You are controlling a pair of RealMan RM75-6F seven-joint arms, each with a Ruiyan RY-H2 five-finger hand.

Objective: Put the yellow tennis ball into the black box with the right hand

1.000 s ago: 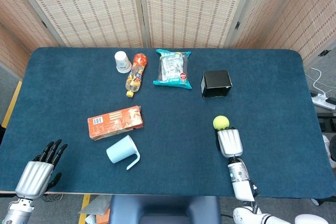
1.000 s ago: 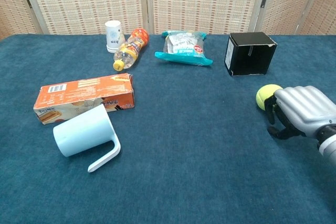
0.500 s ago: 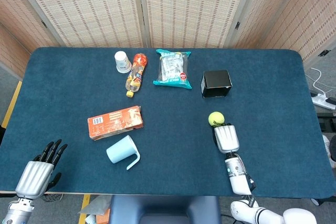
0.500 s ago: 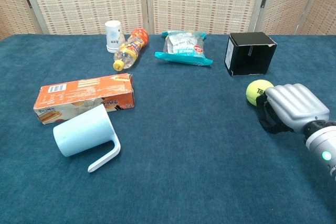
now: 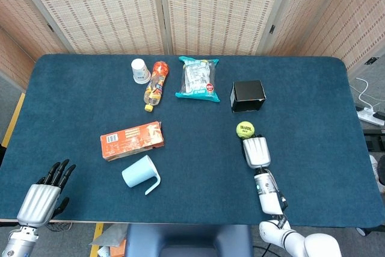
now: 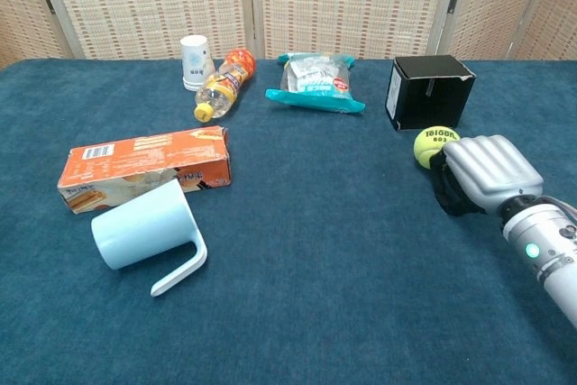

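Observation:
The yellow tennis ball [image 5: 245, 129] [image 6: 436, 146] lies on the blue table, a little in front of the black box [image 5: 248, 95] [image 6: 430, 91]. My right hand [image 5: 256, 151] [image 6: 478, 173] sits just behind the ball, back upward, its dark fingers curled under and its front edge against the ball; the ball is not inside the hand. The box rests beyond the ball with a short gap between them. My left hand [image 5: 45, 194] lies at the near left edge of the table with its fingers spread, holding nothing.
A light blue mug [image 5: 141, 174] on its side and an orange carton [image 5: 132, 140] lie at the left. At the back are a white cup [image 5: 139, 70], a bottle [image 5: 155, 85] and a teal snack bag [image 5: 198, 79]. The table's right edge [image 5: 361, 148] is well away from the right hand and the ball.
The right hand has moved forward and slightly left, and the ball has rolled ahead of it, closer to the black box. The left hand has stayed still.

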